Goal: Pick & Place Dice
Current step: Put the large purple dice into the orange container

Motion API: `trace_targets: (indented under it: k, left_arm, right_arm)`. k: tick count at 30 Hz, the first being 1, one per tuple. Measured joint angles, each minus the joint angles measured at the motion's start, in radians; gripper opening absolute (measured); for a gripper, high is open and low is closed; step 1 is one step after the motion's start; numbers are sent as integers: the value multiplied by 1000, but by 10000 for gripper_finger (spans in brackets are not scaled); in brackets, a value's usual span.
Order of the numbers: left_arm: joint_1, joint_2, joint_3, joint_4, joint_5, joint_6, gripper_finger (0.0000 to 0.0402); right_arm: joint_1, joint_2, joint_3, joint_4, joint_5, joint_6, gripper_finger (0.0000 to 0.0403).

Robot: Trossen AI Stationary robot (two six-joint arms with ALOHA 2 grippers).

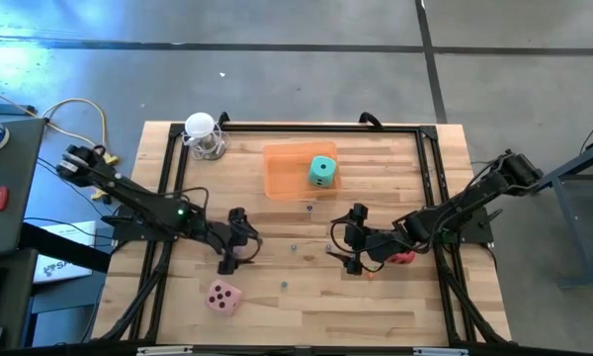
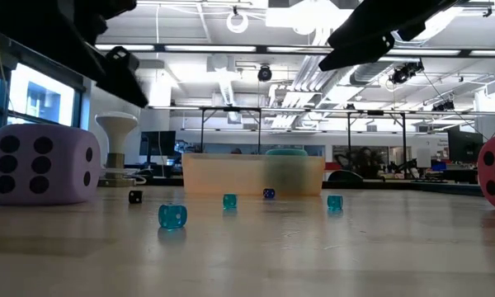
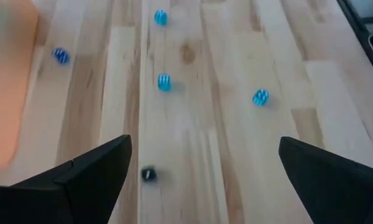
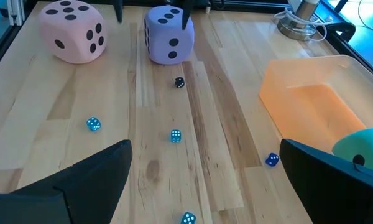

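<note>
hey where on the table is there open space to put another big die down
Free: the bare wood right of the orange tray, toward the table's right edge, and the near strip right of the pink die. Crowded: the middle, where small dice are scattered between the left gripper and right gripper. The teal die sits in the tray.

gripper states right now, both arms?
Left gripper: open, holding nothing, above the table near the purple die.
Right gripper: open, holding nothing, mid-table.
</note>
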State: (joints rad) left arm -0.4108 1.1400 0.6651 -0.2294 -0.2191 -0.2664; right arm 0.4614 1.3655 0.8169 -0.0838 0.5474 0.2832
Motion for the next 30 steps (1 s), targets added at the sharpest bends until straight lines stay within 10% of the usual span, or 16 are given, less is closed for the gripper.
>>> trace_targets:
  k: [30]
  left_arm:
    - [-1,-19,0,-348,-31,-138,399]
  right_arm:
    - [0,0,0,-7,0,0,400]
